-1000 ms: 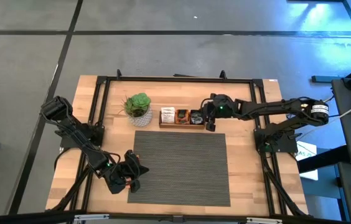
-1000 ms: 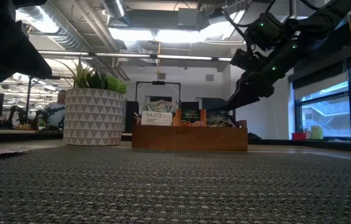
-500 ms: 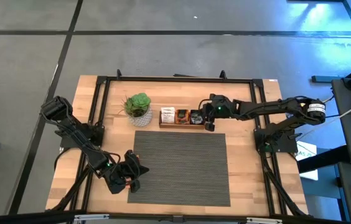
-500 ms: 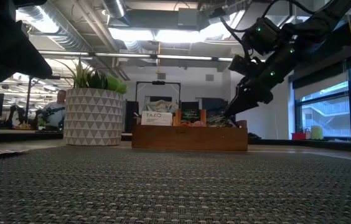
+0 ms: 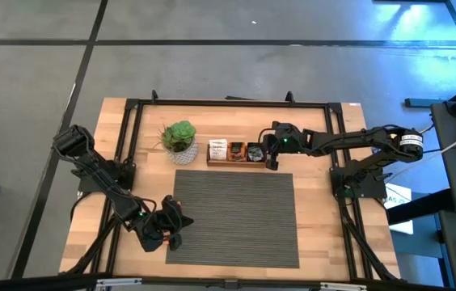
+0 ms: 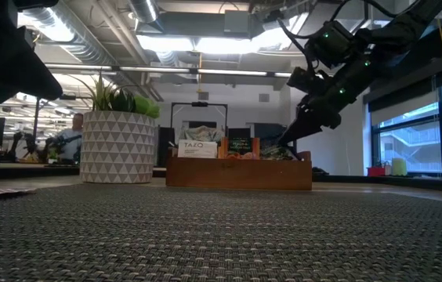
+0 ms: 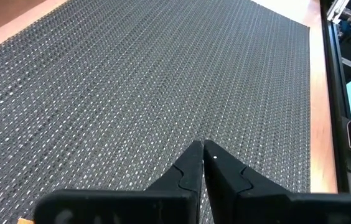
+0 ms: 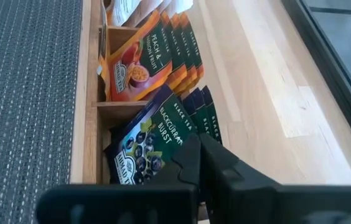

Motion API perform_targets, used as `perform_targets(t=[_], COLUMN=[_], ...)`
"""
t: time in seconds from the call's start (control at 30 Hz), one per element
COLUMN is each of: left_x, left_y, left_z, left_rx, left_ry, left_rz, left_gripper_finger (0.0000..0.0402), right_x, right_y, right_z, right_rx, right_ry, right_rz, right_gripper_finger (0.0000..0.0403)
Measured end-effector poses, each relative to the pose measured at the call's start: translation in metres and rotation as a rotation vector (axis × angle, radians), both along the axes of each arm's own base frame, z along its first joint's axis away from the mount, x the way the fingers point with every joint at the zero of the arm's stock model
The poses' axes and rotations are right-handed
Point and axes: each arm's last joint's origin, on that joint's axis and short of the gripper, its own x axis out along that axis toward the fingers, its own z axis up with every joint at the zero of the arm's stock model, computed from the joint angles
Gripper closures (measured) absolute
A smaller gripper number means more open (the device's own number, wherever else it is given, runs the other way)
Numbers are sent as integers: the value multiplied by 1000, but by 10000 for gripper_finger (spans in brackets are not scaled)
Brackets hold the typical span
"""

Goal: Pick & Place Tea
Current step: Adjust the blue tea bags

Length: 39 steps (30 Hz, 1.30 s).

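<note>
- Tea sachets [image 8: 143, 134] are standing in the wooden tray [image 5: 236, 161] at the bench's far middle, beyond the mat [image 5: 234, 218].
- Right gripper [image 8: 199, 163] is reaching into the tray's right compartment, jaws closing on a dark blackcurrant sachet; the pick is underway.
- Left gripper [image 7: 201, 163] is waiting, jaws shut, over the mat's near-left.
- Next calls for lifting straight up, then carrying the sachet to the mat.

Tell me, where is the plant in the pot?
The potted plant stands at the table's back in the high view, toward the left arm's side, just beside the wooden tray and off the mat's far corner.
</note>
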Motion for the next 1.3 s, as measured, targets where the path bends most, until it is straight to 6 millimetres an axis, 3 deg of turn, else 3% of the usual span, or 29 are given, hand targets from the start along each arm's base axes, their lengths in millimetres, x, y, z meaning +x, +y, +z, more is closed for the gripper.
perform_targets(t=[0.17, 0.47, 0.87, 1.3], left_x=[0, 0, 0, 0], left_y=[0, 0, 0, 0], left_z=[0, 0, 0, 0], left_rx=[0, -1, -7, -6], left_ry=[0, 0, 3, 3], left_rz=[0, -1, -4, -5], left_gripper_finger=[393, 389, 391, 393], right_x=[-1, -18, -36, -44], right_y=[0, 10, 27, 30], right_z=[5, 36, 4, -7], right_rx=[41, 100, 39, 39], right_ry=[-39, -151, -385, -397], right_rz=[-39, -85, -144, -151], right_gripper_finger=[398, 400, 402, 403])
